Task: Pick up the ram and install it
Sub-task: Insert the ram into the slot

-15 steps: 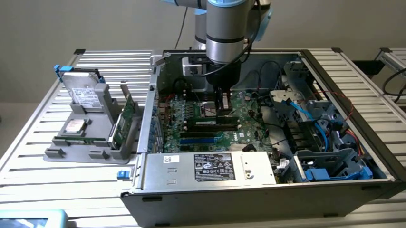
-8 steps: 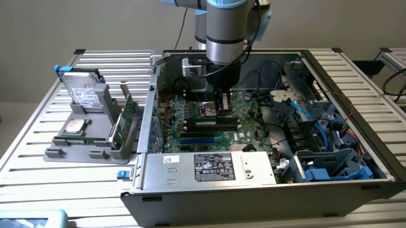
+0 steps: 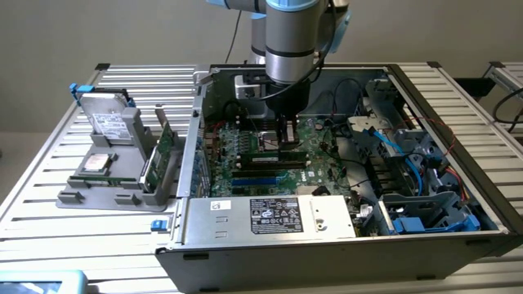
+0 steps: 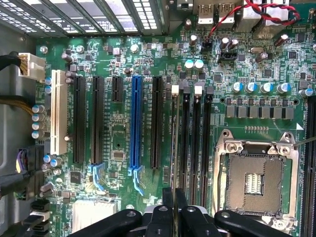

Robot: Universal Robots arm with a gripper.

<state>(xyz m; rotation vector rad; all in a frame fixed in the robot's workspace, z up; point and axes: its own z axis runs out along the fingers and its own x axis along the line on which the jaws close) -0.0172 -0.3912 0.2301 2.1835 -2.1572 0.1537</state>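
Observation:
The ram (image 4: 174,143) shows edge-on as a thin green line standing in the memory slot nearest the black expansion slots, with a white latch at its far end. Its near end runs into the narrow gap between my black fingertips (image 4: 168,200). My gripper (image 4: 174,197) is shut on the ram's top edge. In the exterior view the gripper (image 3: 286,142) hangs straight down inside the open computer case, just above the green ram (image 3: 274,158) on the motherboard (image 3: 245,147).
Beside the ram lie three empty black memory slots (image 4: 196,148), a blue expansion slot (image 4: 136,123) and the open CPU socket (image 4: 254,177). The power supply (image 3: 270,215), cables and drive cages (image 3: 425,208) crowd the case. A grey tray (image 3: 106,196) at the exterior view's left holds a hard drive (image 3: 110,119) and a green card (image 3: 166,147).

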